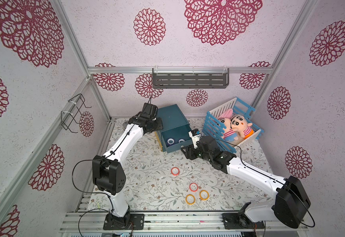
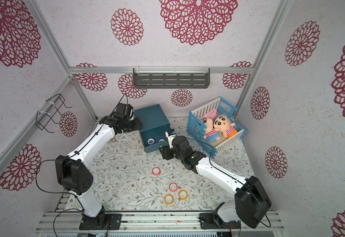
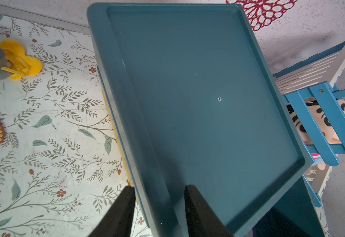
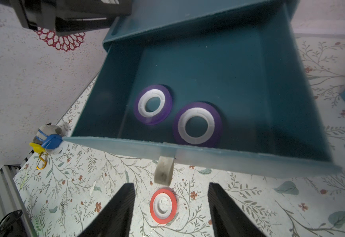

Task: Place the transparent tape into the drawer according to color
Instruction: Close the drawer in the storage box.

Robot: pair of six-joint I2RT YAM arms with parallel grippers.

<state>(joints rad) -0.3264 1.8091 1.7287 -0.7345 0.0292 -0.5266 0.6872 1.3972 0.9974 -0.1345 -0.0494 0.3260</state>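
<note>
Jaws of the left gripper (image 3: 159, 187) are standing apart astride the left edge of the cabinet (image 3: 198, 92), one finger outside its wall and one over its top. Whether they are pinching that edge I cannot tell. In both top views this gripper is sitting at the cabinet's 9 o'clock side, toward 11 o'clock on the table (image 1: 151, 156).

The drawer (image 1: 173, 149) is standing pulled out toward 6 o'clock. A purple roll (image 4: 151, 94) and a second purple roll (image 4: 197, 111) are lying flat on its floor, just beside each other.

The right gripper (image 4: 171, 184) is hovering at the drawer's 5 o'clock corner, its jaws spread wide and gripping nothing. The drawer's whitish tab (image 4: 164, 170) is hanging just ahead of the fingertips. A red roll (image 4: 163, 205) is lying on the table and showing between the fingers.

Farther toward 6 o'clock a second red roll (image 1: 193, 187) is lying flat. A yellow roll (image 1: 190, 199) and a second yellow roll (image 1: 204, 195) are lying just beside it, near the table's 6 o'clock edge.

At 2 o'clock a crate (image 1: 210, 129) is holding two dolls (image 1: 240, 125).
</note>
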